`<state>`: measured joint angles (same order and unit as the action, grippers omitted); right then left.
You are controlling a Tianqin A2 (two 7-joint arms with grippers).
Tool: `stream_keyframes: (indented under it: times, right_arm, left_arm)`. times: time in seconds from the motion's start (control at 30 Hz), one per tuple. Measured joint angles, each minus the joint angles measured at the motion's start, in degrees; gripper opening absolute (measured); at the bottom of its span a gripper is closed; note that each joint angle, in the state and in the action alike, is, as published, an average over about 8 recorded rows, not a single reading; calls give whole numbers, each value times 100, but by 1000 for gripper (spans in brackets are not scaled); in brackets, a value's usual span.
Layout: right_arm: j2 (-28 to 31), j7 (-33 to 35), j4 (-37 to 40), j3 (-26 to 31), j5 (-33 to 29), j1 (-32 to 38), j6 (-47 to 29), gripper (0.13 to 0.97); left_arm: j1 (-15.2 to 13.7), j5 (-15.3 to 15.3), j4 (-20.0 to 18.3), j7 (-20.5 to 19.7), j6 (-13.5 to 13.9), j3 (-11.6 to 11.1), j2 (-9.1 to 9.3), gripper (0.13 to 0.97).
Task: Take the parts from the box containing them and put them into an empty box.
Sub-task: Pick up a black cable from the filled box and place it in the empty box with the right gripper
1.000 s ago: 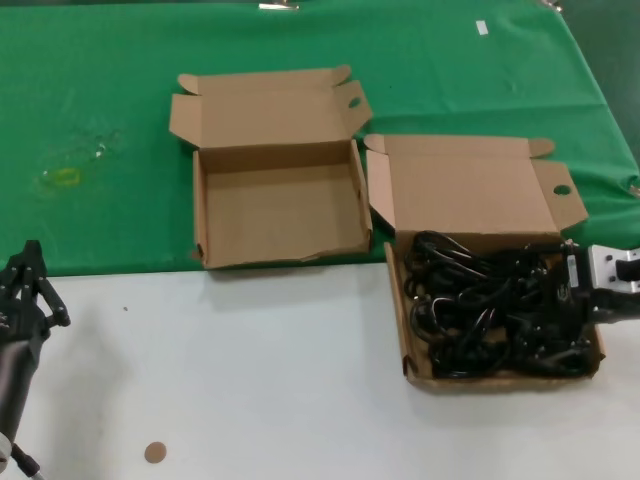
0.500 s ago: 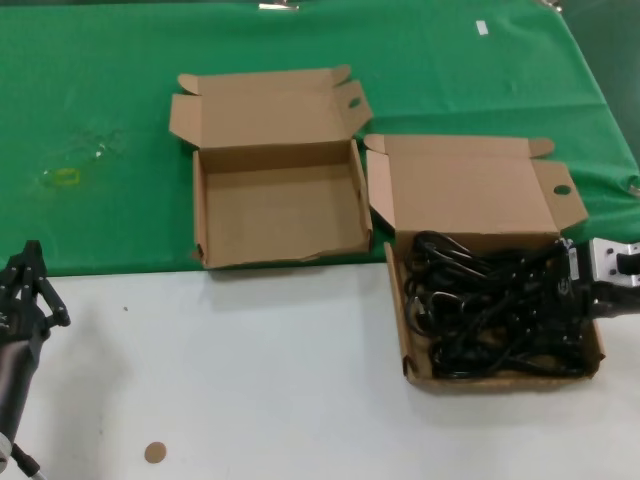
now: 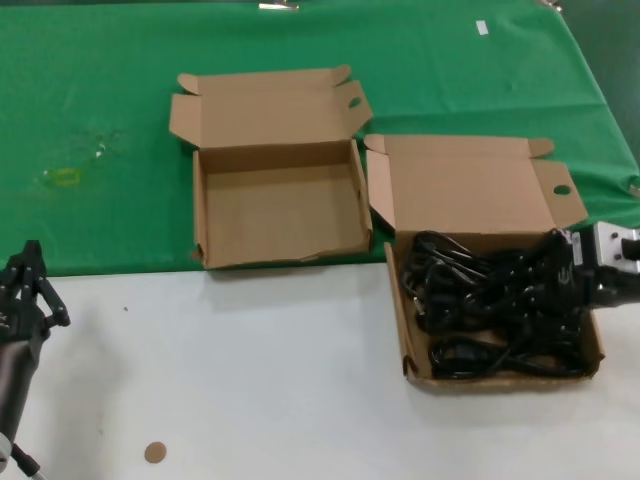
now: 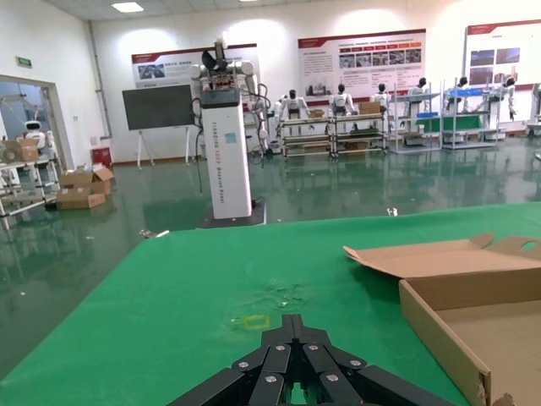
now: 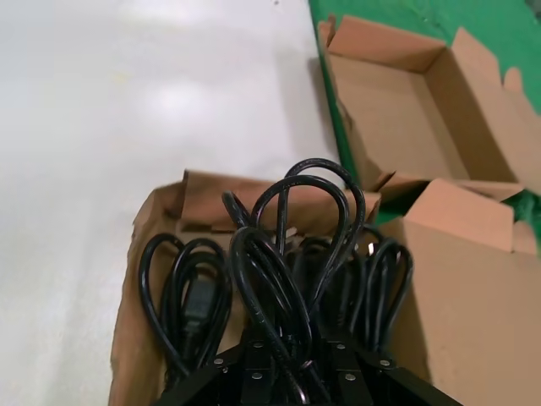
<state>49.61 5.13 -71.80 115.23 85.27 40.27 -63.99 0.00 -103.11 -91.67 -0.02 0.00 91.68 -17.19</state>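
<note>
Gripping a bunch of looped black rubbery power cords (image 3: 490,300), our right gripper (image 3: 568,285) sits at the right end of the shallow brown cardboard box with the small round hole in its lid flap (image 3: 472,190), which we take as our landmark. From the head view we see that box straddling the edge where the green cloth (image 3: 100,120) meets the white tabletop (image 3: 250,380), its lid folded back and the cords filling its tray; some strands rise toward the gripper while others lie flat on the floor of the tray.

Our right wrist view adds what the head view hides: the gripper's fingers (image 5: 254,372) are pressed onto several loops (image 5: 296,237), which stand up in arches above the rest, and one further coil lies by itself at the tray's near wall.

Left of the landmark box, and just beside it, stands the second shallow brown cardboard box with an oval flap hole and a ragged front edge (image 3: 280,215), open and bare inside.

Our left gripper (image 3: 25,290) hangs far to the left of the landmark box, over the white tabletop. Its wrist view shows its fingers (image 4: 292,364) drawn together, holding nothing, with a corner of the ragged-edged box (image 4: 456,304) beyond them.
</note>
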Motion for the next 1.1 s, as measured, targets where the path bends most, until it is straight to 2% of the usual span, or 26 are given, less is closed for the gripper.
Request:
stream_keyframes:
  times: [0.23, 0.43, 0.73, 1.1]
  right_arm:
    - [22, -286, -341, -54, 12, 121, -109, 229]
    - [-232, -464, -416, -36, -40, 431, -85, 226]
    - [-1079, -569, -52, 183, -311, 1085, 206, 224]
    - [-2292, -621, 761, 541, -713, 1733, 744, 223]
  left_arm:
    - [0, 0, 0, 0, 0, 0, 0, 144]
    - [0, 0, 0, 0, 0, 0, 0, 144]
    - [0, 0, 0, 0, 0, 0, 0, 144]
    - [0, 0, 0, 0, 0, 0, 0, 144]
